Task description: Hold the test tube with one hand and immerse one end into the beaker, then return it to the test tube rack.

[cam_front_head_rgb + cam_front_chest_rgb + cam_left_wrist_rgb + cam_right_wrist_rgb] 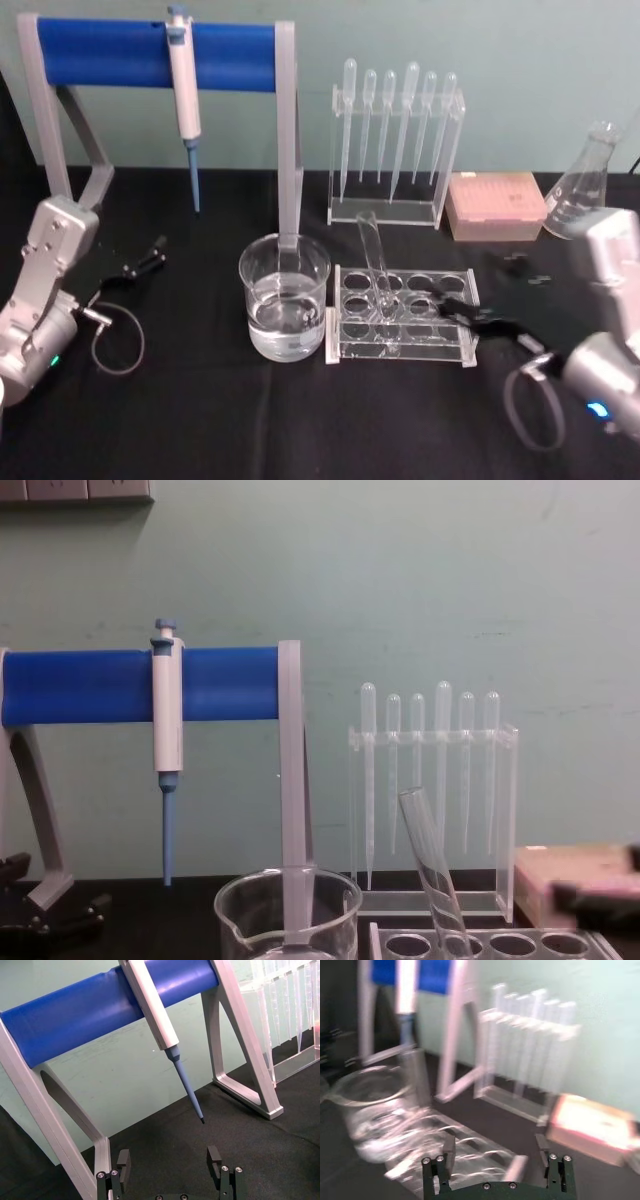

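The test tube [374, 262] is a clear glass tube leaning in the clear holed rack [460, 352], its open top tilted toward the back left; it rises above the rack in the chest view [434, 874]. The beaker [284, 298], wide and part full of clear liquid, stands just left of the rack [288, 918]. My right gripper [452, 303] hovers over the rack's right end, right of the tube and apart from it, open and holding nothing [495, 1151]. My left gripper [143, 258] rests at the far left, open and holding nothing [169, 1158].
A white-and-blue pipettor [184, 85] hangs from a blue bar stand [110, 55] at the back left, one grey leg just behind the beaker. A rack of plastic pipettes [397, 140], a pink box [495, 205] and a conical flask [585, 180] line the back right.
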Robot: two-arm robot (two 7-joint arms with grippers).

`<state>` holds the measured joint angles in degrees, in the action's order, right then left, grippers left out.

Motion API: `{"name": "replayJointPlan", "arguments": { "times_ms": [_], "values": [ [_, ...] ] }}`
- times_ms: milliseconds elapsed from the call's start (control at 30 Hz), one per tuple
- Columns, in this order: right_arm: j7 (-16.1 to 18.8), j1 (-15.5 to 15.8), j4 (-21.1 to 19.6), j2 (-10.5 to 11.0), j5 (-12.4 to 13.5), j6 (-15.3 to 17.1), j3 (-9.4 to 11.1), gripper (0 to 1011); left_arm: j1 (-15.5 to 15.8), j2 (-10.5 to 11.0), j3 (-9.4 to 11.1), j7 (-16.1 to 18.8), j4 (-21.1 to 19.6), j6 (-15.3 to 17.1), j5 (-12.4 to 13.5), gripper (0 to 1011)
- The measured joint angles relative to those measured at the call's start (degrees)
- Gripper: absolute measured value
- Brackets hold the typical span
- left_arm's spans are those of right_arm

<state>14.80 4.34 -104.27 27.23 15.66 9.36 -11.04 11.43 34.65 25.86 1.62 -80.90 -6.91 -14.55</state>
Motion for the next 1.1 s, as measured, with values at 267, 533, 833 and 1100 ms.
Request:
{"name": "replayJointPlan", "arguments": {
  "times_ms": [267, 533, 833, 1100],
  "values": [
    [-10.8, 0.1, 6.1, -5.3, -5.7, -6.9, 4.4, 1002, 0.0, 0.0, 0.0, 0.0, 0.0, 0.0, 0.0, 1000],
    [-18.5, -3.3, 16.7, -10.4, -13.3, -11.3, 3.3, 1000, 0.0, 0.0, 0.0, 0.0, 0.0, 0.0, 0.0, 1000],
    [-18.5, -3.8, 17.9, -11.0, -13.8, -11.7, 3.0, 1002, 0.0, 0.0, 0.0, 0.0, 0.0, 0.0, 0.0, 1000],
    [-18.5, -3.6, 17.6, -10.8, -13.7, -11.7, 3.1, 1000, 0.0, 0.0, 0.0, 0.0, 0.0, 0.0, 0.0, 1000]
  ]
}}
